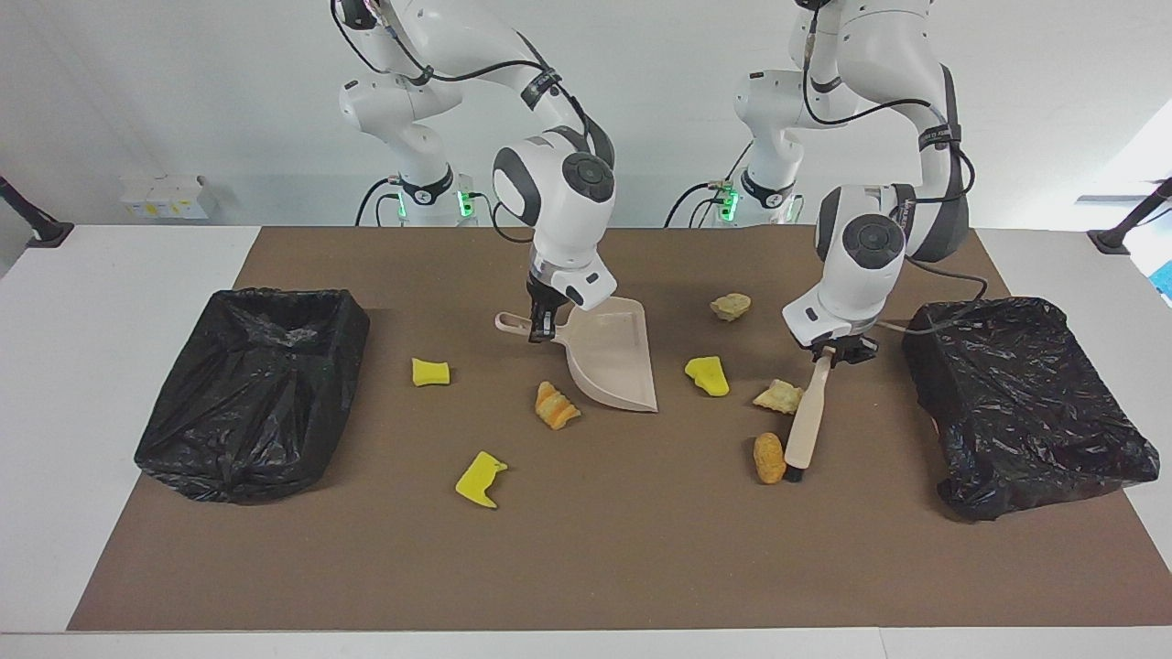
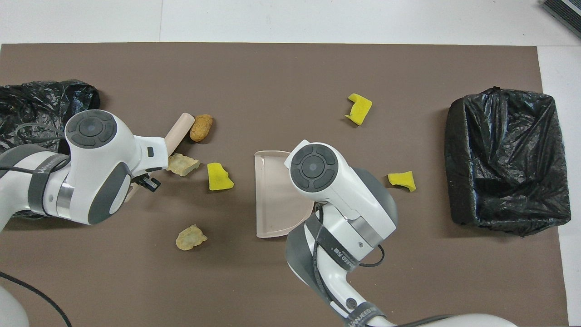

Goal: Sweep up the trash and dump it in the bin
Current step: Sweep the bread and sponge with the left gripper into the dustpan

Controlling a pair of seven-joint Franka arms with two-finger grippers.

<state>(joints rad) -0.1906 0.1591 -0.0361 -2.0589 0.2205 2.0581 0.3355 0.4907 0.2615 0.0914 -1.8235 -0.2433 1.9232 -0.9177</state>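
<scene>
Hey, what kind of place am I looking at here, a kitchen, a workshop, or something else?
Most likely a robotics lab test bench: two white arms bolted at a plain white table, a brown mat laid out with scattered foam and bread-like trash, and bag-lined bins at each end.

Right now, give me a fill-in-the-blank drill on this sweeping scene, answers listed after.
1. The left end effector is shut on the handle of the ____.
2. The right end effector is shut on the handle of the beige ____.
3. The number of bright yellow foam chunks lying on the brown mat is ____.
4. Each bin is lined with a bag whose colour is ____.

Missing words: brush; dustpan; three; black
</scene>
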